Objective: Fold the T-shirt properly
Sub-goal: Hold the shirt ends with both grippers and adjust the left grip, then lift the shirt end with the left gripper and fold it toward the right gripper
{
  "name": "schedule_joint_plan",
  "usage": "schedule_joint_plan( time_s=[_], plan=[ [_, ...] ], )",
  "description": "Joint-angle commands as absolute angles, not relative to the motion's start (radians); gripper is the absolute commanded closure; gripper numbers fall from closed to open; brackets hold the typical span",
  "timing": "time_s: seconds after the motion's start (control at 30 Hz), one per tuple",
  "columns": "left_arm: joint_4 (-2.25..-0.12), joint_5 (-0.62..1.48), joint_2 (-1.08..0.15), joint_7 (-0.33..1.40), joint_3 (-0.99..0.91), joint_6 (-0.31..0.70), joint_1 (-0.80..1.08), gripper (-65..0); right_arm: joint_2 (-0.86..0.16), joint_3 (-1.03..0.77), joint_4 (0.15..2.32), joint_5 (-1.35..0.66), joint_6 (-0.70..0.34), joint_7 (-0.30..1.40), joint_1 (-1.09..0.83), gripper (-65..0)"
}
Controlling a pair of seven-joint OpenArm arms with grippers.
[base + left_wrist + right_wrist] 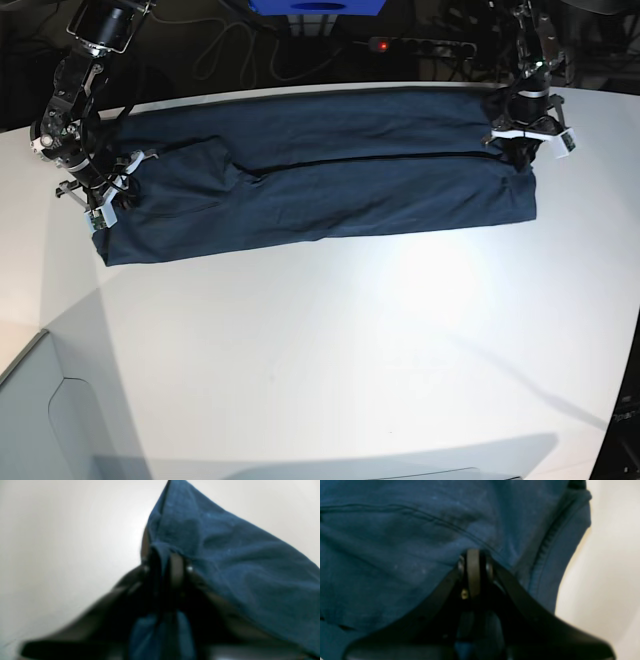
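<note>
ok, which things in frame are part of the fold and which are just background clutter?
In the job:
- dark navy-blue cotton T-shirt
- left gripper, shut on the shirt
- right gripper, shut on the shirt

Lying about:
- white table
- black power strip with red light
- blue box

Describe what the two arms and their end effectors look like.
Both arms are dark, black-framed linkages with exposed joints. The left end effector and right end effector carry white brackets near the wrist. Up close, each has broad black fingers tapering to a narrow dark tip with small silver screws. Cabling is too small to make out.

left end effector (165, 562) pinched closed, right end effector (473, 565) clamped
</note>
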State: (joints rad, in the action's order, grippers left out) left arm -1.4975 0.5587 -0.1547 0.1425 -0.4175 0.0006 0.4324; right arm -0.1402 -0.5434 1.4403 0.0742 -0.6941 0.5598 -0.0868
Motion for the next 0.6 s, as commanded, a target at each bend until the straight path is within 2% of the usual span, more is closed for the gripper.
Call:
schedule_joint_plan(
  time_s=[0.0,0.17,0.33,0.57],
  plan=[
    [-1.504,0.558,-0.160,0.153,-0.423,0.001,0.437,0.0,-0.150,-0.545,1.449,0.074,-0.698,0.561,-0.081,-0.5],
    [-1.572,0.553,-0.159,0.151,-0.424,-0.001,0.447,0.0,-0.150,-0.545,1.451,0.074,-0.698,0.561,-0.081,-0.5],
    [-1.767,0.446,-0.104,0.159,-0.400,-0.004,0.467,0.0,-0.150,-0.545,1.451,0.074,-0.698,0.561,-0.081,-0.5],
    [-1.926,0.214,0.022,0.159,-0.182,-0.002,0.486,0.0,-0.150,-0.545,1.455,0.074,-0.698,0.561,-0.082,-0.5]
  ],
)
